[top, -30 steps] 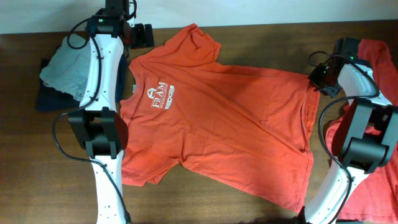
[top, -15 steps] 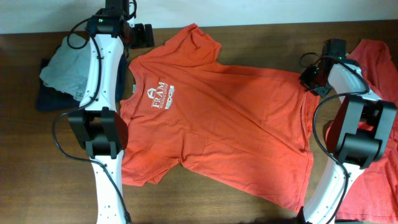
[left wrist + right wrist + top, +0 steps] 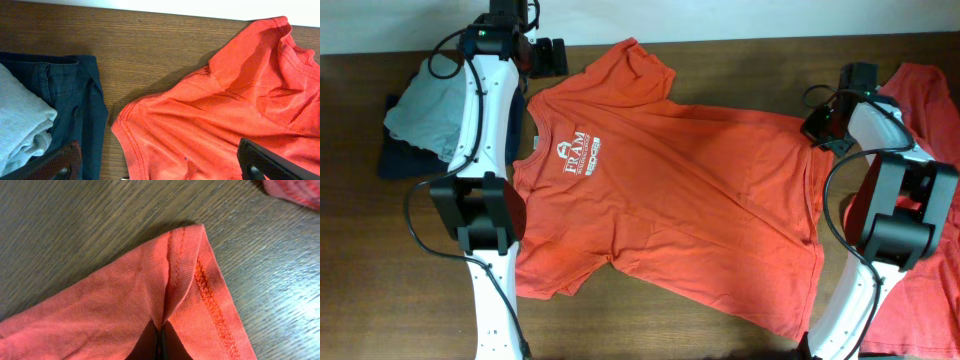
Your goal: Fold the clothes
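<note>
Pinching shut just now, the right fingers grip the T-shirt hem corner — folding looks ready to begin; left fingers hang wide above its collar.

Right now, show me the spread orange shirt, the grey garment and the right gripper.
spread orange shirt (image 3: 700, 190), overhead, its middle.
grey garment (image 3: 420, 115), overhead, top fold.
right gripper (image 3: 160, 344), right wrist, closed fingertips.

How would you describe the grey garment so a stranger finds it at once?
On the wooden table, look beside the left arm. A folded light grey garment lies on a dark navy garment; it alone is pale, unlike the orange-red T-shirt nearby.
</note>
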Controlling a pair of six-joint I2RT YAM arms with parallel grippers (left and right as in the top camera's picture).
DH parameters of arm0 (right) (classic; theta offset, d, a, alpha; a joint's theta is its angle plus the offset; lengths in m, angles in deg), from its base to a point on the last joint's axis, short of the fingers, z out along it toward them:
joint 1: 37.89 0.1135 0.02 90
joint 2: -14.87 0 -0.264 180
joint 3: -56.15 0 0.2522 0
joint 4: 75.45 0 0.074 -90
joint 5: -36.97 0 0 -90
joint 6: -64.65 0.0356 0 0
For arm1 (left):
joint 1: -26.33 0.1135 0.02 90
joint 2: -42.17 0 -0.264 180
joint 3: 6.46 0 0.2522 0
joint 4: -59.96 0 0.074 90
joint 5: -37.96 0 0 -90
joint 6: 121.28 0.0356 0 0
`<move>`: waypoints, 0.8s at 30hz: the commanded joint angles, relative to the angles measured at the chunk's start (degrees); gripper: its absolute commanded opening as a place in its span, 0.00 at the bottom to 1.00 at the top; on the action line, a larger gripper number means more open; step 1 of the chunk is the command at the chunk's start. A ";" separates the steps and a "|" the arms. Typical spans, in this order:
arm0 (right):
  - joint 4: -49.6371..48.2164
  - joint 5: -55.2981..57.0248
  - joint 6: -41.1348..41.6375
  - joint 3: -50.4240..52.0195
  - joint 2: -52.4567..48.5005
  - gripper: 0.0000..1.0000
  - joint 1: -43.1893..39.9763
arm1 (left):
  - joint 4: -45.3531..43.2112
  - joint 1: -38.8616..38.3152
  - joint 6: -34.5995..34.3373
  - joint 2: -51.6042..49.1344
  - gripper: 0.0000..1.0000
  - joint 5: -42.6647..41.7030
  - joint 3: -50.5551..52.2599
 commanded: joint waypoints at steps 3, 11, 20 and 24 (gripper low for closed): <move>0.50 1.40 -3.85 -1.73 1.55 0.04 -1.49 | 0.02 0.04 0.11 0.57 0.99 -0.22 -0.15; 1.20 0.94 -9.35 -1.92 1.55 0.53 -1.40 | 0.02 0.02 0.11 0.57 0.99 -0.22 -0.15; 1.18 0.92 -6.21 -1.95 1.55 0.52 -2.01 | 0.02 0.02 0.11 0.57 0.99 -0.22 -0.15; 1.31 -2.60 -5.46 -3.52 1.57 0.52 -2.69 | 0.02 0.04 0.11 0.57 0.99 -0.22 -0.15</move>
